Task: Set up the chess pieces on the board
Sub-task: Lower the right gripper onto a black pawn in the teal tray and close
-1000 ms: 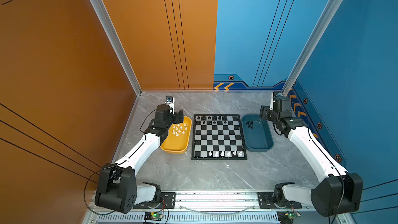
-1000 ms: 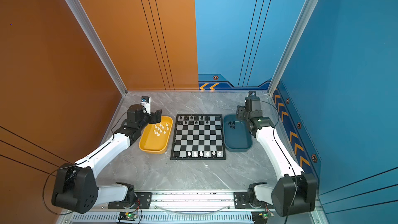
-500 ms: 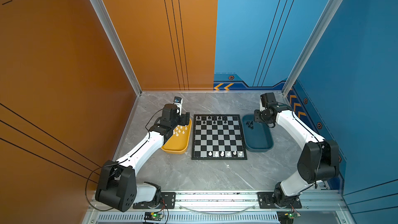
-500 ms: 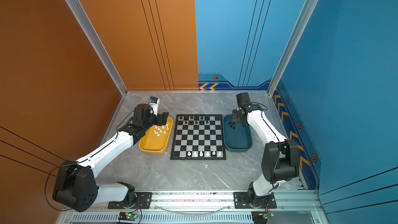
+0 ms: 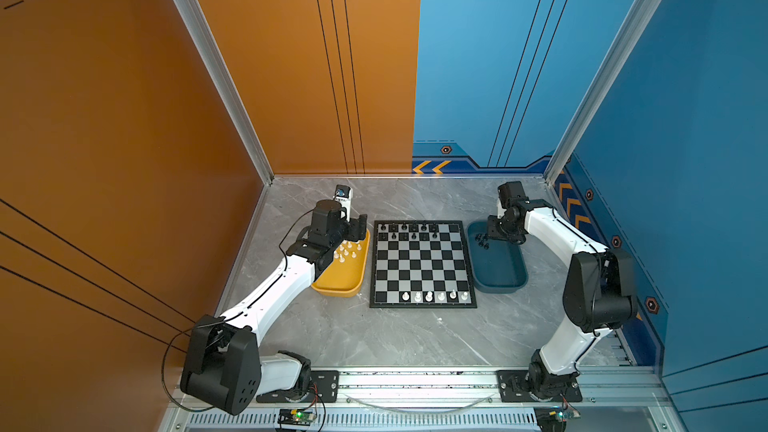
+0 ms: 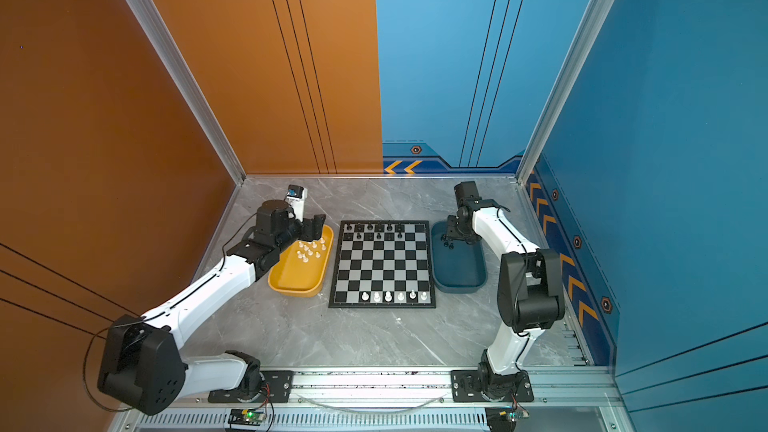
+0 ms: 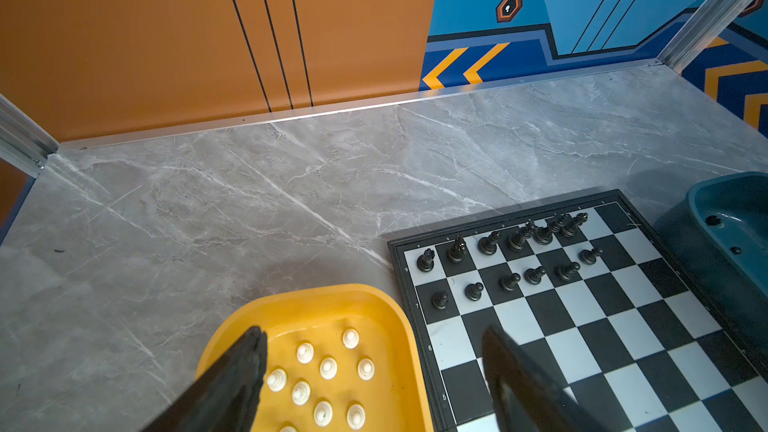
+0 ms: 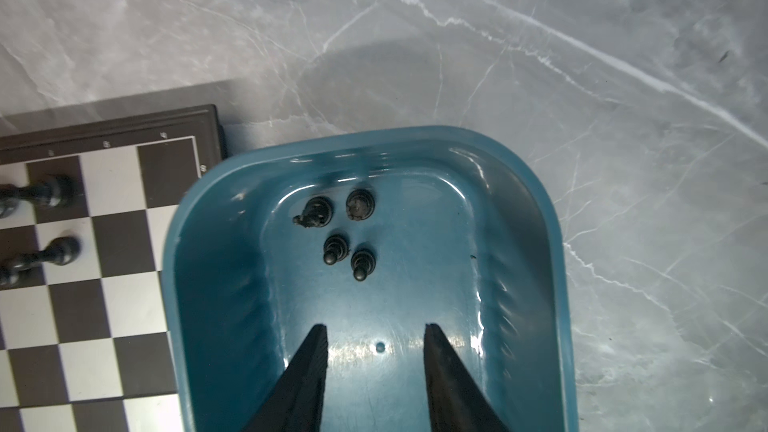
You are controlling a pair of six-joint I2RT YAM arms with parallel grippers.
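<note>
Right wrist view first: the right end effector (image 8: pixel 374 328) hung over the dark blue plastic tray (image 8: pixel 216 276), jaws moderately apart with nothing between them. Just ahead of its fingertips stood four loose black plastic chessmen (image 8: pixel 336 248): a knight-like one, one I couldn't name, and two pawns. All looked upright on the tray floor, none touched.

And the score so far! On the flat black-and-silver chessboard (image 5: pixel 423 268), off to that end effector's side, the two far rows already carried a good share of black men (image 5: pixel 413 236), with most of the back row and several pawns in front. In both top views six white men (image 5: pixel 429 296) lined the near row. Both back rows were short, the black pawns were incomplete and no white pawn was out, so I judged it roughly half done.

Over to the left end effector (image 7: pixel 372 332): jaws wide and empty above the far end of the yellow plastic tray (image 7: pixel 324 305). Around ten small white plastic chessmen (image 7: pixel 328 367) stood below and between its fingers.

Against a second earlier, the right end effector had come in from the blue tray's far outer corner to sit over its far end, elbow folded up and jaws drawn in from wider. The left one had edged across the yellow tray toward the board, still wide. The pieces on the board and the grey marble surface (image 5: pixel 374 338) looked unchanged.
</note>
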